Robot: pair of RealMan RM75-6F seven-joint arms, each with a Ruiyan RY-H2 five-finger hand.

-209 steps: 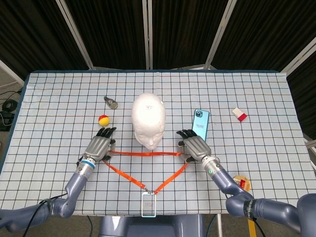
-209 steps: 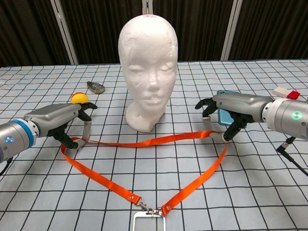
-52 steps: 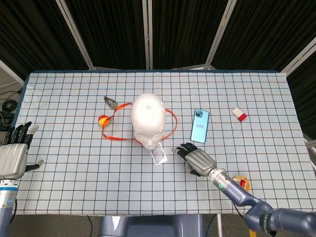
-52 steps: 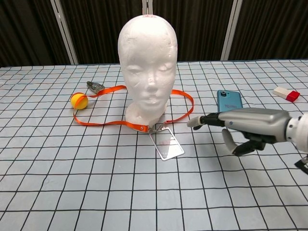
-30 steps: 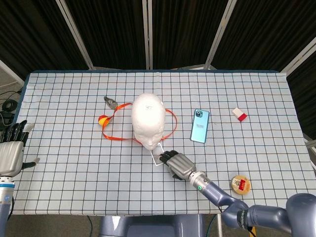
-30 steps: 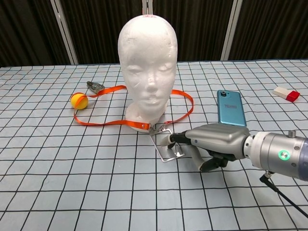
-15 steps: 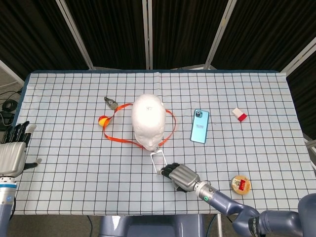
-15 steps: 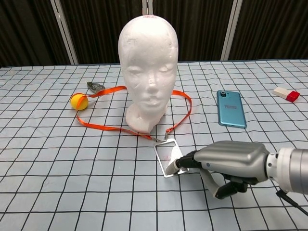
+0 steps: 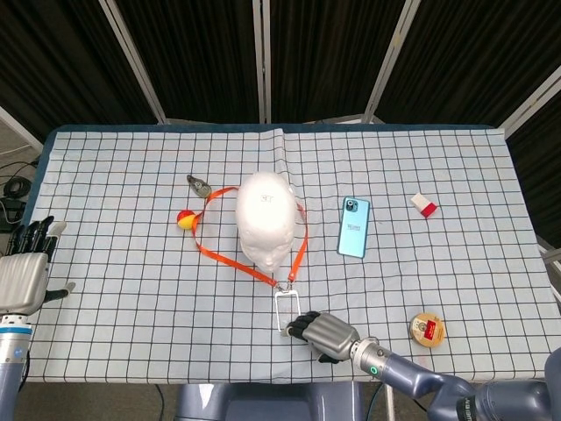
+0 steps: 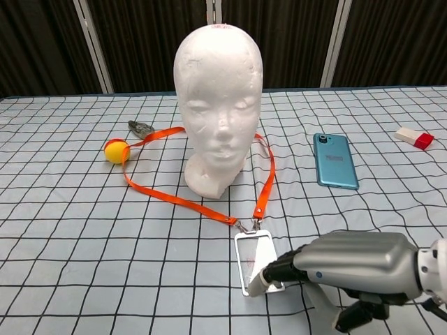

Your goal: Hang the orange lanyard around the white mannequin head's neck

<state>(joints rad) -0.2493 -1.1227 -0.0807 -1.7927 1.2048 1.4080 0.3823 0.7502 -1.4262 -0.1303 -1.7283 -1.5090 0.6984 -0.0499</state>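
Lanyard (image 9: pixel 248 263) loops round the mannequin head (image 9: pixel 266 216), just beyond the right hand (image 10: pixel 328 268), so the hanging looks done. Its fingertip presses and drags the badge holder (image 10: pixel 254 262) flat on the counter (image 9: pixel 456 263); lifting off remains. Left hand (image 9: pixel 22 276) hangs open, empty, far off

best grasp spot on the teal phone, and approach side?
Pinch the teal phone across its long side edges, coming from above. It lies flat and face-down on the checked tablecloth, long axis running roughly front to back, both long edges free of neighbours.
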